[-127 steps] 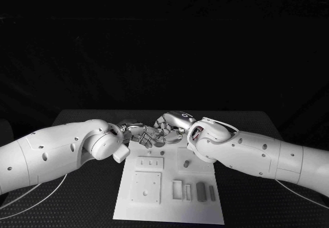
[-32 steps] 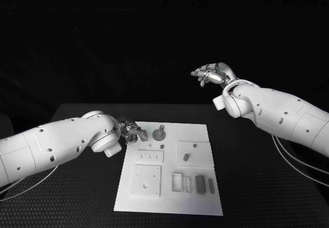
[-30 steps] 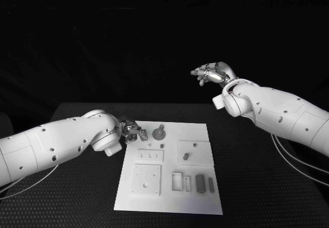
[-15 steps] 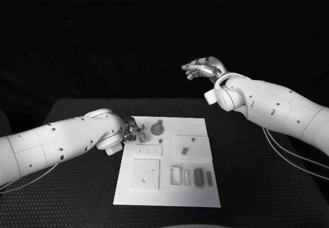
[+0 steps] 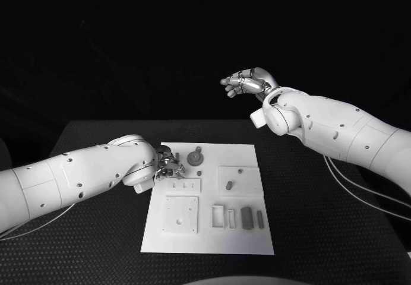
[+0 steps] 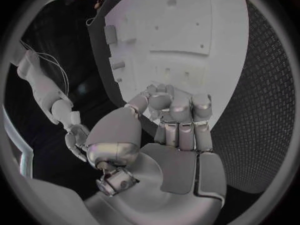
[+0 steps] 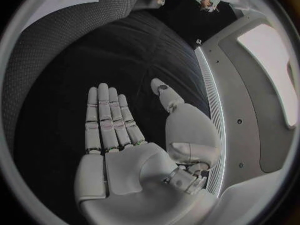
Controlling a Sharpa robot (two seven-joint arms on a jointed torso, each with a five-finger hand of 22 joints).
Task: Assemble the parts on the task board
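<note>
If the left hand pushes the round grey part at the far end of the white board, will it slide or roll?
Probably slide: the round grey part seems to lie flat on the white board, so rolling looks unlikely. It looks small and stiff, likely light, so a nudge from the left hand might send it far.

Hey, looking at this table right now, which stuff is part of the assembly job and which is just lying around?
Part of the job:
task board
round part
left hand, fingers curled, low at the board's far left

Not part of it:
black table
right hand, raised, holding nothing
</note>
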